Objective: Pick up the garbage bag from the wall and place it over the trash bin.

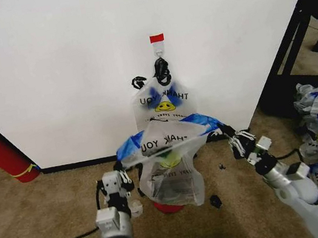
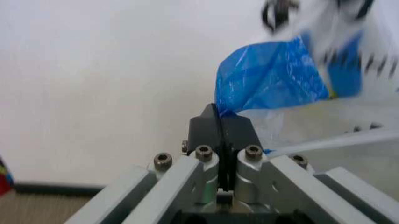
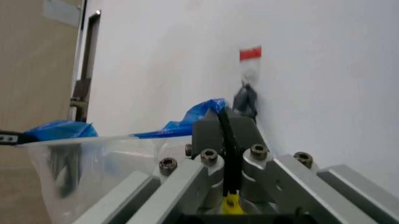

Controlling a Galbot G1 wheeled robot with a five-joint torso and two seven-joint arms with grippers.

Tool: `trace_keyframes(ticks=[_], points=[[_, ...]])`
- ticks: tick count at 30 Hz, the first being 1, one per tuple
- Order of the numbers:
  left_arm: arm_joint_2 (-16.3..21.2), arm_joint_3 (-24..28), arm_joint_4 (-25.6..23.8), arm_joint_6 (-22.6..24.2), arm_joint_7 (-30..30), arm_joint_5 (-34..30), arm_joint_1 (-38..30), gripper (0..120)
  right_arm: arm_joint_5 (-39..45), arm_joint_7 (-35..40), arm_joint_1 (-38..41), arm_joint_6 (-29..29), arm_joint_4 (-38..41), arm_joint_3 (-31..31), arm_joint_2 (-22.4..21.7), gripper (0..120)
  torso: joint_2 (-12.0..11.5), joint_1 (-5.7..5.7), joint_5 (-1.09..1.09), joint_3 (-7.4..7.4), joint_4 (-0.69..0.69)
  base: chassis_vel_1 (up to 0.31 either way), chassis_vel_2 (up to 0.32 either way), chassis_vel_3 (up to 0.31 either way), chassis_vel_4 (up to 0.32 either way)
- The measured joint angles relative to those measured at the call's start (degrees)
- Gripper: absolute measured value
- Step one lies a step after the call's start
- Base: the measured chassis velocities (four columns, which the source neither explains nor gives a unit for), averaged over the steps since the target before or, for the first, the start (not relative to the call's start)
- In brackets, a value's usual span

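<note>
Between 2 clamped pincers stretches the garbage bag.

We reach both arms forward and low, wrists roughly level with each other. Our left gripper is pinched closed on one blue handle of the thin translucent white plastic bag. Our right gripper is clamped the same way on the opposite handle, the two spread well apart.
</note>
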Motion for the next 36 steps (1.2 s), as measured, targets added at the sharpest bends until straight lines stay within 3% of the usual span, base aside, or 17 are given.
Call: trace_keyframes(ticks=[8, 14, 17, 23, 29, 36], points=[[0.4, -1.6, -3.3, -4.2, 2.0, -2.7, -0.1, 0, 1.1, -0.3, 3.5, -1.5, 6.2, 1.3, -3.5, 0, 0.0, 0.0, -0.01, 0.0, -0.01, 0.0, 0.0, 0.0, 0.0], [-1.1, 0.0, -1.7, -7.4, 2.5, -0.9, 2.7, 0, 1.3, -1.2, 4.2, -1.7, 7.2, 1.7, -4.7, 0, 0.0, -0.01, 0.0, -0.01, -0.01, 0.0, 0.0, 0.0, 0.0], [-2.0, 0.5, 0.7, -9.1, 2.5, 0.1, 3.3, 0, 0.3, -2.0, 4.2, -1.0, 5.2, 1.1, -3.9, 0, 0.0, 0.0, -0.02, -0.01, -0.01, 0.0, 0.0, 0.0, 0.0], [-3.3, 0.5, 8.5, -13.5, 2.3, 2.8, 1.8, 0, -5.0, -3.4, 3.5, 5.0, -5.9, -1.1, 3.1, 0, 0.0, 0.0, 0.01, -0.01, 0.0, 0.0, 0.0, 0.0, 0.0], [-3.2, 0.6, 10.9, -15.6, 2.4, 3.9, -0.5, 0, -7.1, -2.9, 4.1, 7.9, -10.6, -1.1, 6.0, 0, 0.0, 0.0, 0.0, -0.01, -0.02, 0.0, 0.0, 0.0, 0.0], [-3.3, 0.2, 13.2, -17.8, 2.6, 3.4, -2.8, 0, -7.7, -1.4, 6.5, 7.8, -11.0, -1.9, 6.2, 0, 0.0, 0.0, 0.0, -0.01, 0.0, 0.0, 0.0, 0.0, 0.0]])
